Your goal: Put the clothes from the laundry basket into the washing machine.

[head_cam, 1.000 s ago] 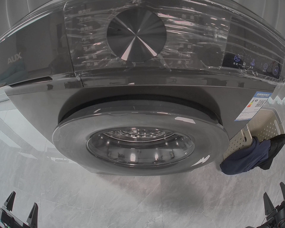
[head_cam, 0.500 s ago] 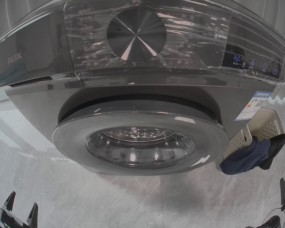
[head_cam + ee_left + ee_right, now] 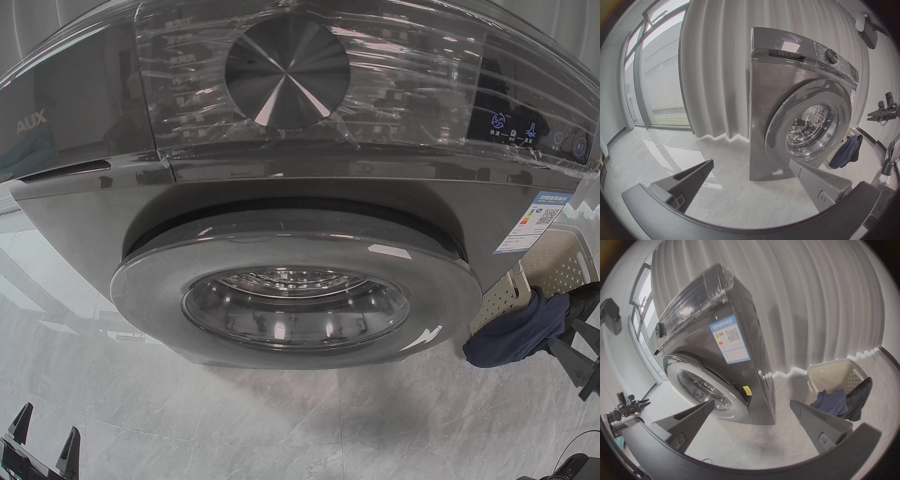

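Both claws wide, nothing held. L gripper (image 3: 50,420) sits near left, R gripper (image 3: 562,332) on the right, apart from the clothes. Navy garment (image 3: 515,337) hangs over laundry basket (image 3: 559,265), right of washing machine (image 3: 300,206); door (image 3: 294,306) shut.

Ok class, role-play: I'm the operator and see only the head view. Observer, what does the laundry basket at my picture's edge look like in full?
Observer: The right wrist view shows it whole: a cream, perforated laundry basket standing on the floor beside the washing machine.
Operator: What's in it?
Observer: A blue garment and a black garment, both draped over its rim.
Operator: And behind the machine?
Observer: A pleated white curtain, with a big window beside it.
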Robot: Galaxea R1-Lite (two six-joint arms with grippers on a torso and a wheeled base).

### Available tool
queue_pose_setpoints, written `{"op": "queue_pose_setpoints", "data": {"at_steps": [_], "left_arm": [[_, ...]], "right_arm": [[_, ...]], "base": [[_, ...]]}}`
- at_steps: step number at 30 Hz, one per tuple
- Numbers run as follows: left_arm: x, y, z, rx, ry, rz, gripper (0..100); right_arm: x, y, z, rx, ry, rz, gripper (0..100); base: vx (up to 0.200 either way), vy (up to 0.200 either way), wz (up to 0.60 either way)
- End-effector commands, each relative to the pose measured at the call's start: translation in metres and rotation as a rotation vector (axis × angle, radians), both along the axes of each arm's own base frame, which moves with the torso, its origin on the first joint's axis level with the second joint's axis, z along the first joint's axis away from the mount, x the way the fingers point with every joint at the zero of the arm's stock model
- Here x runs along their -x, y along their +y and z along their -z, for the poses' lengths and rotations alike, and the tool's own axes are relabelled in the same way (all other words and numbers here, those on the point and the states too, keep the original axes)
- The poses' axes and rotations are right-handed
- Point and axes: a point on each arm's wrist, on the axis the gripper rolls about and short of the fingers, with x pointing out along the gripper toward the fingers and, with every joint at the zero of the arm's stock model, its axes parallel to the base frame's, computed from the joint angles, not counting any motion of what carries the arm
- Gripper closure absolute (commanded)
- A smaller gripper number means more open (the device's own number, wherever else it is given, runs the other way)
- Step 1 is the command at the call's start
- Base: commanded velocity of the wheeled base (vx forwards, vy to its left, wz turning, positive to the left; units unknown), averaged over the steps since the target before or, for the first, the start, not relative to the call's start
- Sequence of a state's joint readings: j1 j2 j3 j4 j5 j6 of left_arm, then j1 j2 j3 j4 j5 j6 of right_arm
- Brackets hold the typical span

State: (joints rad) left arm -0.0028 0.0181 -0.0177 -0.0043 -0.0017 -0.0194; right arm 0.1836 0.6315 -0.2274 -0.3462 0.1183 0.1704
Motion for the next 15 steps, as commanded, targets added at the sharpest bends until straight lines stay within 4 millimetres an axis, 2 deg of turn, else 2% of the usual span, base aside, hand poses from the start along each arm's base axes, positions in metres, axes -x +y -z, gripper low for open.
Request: {"op": "queue_pose_setpoints", "data": {"at_steps": [1,8,15], "left_arm": [[0.0,0.0,0.005,0.001,0.001,0.0,0],[0.0,0.0,0.005,0.001,0.001,0.0,0],[0.0,0.0,0.005,0.001,0.001,0.0,0]], "right_arm": [[-0.077,0.035,0.02,0.026,0.208,-0.146,0],[-0.104,0.062,0.02,0.043,0.202,-0.173,0],[-0.122,0.071,0.01,0.026,0.16,-0.178,0]], "base": [[0.0,0.0,0.0],[0.0,0.0,0.0],[0.0,0.0,0.0]]}}
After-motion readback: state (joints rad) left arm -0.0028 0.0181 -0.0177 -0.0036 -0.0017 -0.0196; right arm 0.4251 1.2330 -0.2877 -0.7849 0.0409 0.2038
